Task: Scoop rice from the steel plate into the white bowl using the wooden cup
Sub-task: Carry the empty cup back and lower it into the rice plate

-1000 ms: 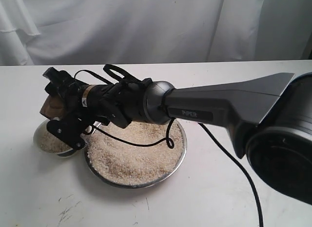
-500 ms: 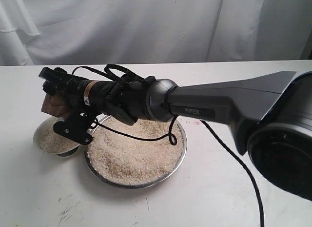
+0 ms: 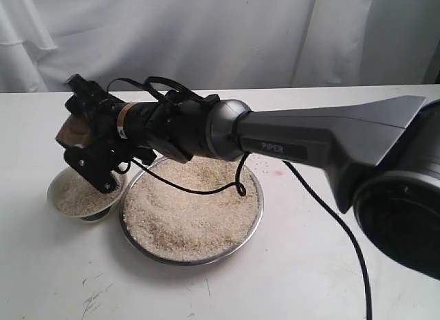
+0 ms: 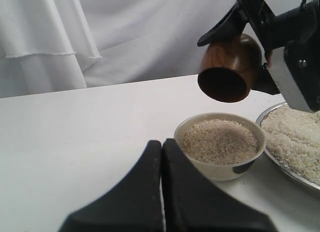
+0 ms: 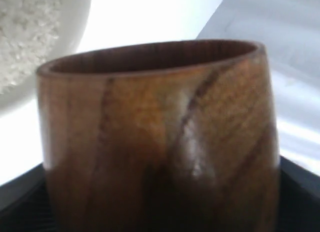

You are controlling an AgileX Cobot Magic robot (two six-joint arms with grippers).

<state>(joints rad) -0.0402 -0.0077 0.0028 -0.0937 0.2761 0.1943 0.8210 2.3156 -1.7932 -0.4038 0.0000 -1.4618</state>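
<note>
Up a bit went the wooden cup (image 4: 231, 62), tipped above the white bowl (image 4: 200, 161) in my right jaws; left jaws closed, empty. Bowl's nearly full, so rice (image 4: 218, 140) may spill over.

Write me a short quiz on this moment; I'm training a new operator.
1. True or false: the small cream-white bowl is empty.
2. The reddish-brown wooden cup is: A) upright; B) tipped sideways in the air; C) lying on the table.
3. Which gripper holds the cup?
Key: 1 false, it holds off-white rice grains; 2 B; 3 the right gripper, above the bowl.
</note>
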